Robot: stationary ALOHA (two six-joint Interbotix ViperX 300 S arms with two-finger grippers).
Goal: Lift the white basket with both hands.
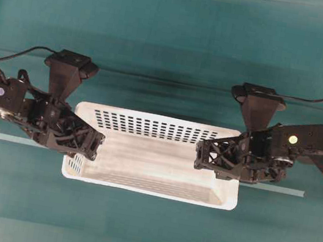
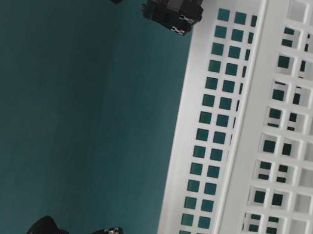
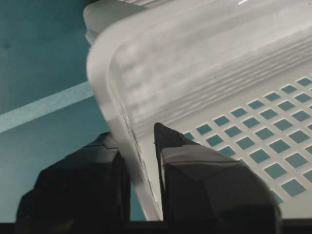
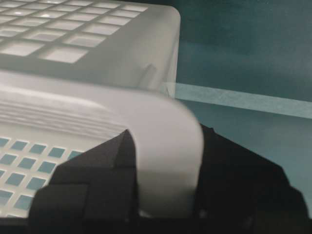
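Two claws grip the white basket [image 1: 155, 157] at opposite short ends over the teal worktop [image 1: 173, 48]. My left claw [image 3: 141, 161] and right claw [image 4: 165, 170] each pinch a wall, one finger inside, one outside.

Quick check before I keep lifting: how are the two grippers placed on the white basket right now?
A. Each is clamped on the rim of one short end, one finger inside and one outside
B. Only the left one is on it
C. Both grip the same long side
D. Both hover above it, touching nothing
A: the left gripper and the right gripper each straddle an end rim of the white basket, shut on it.
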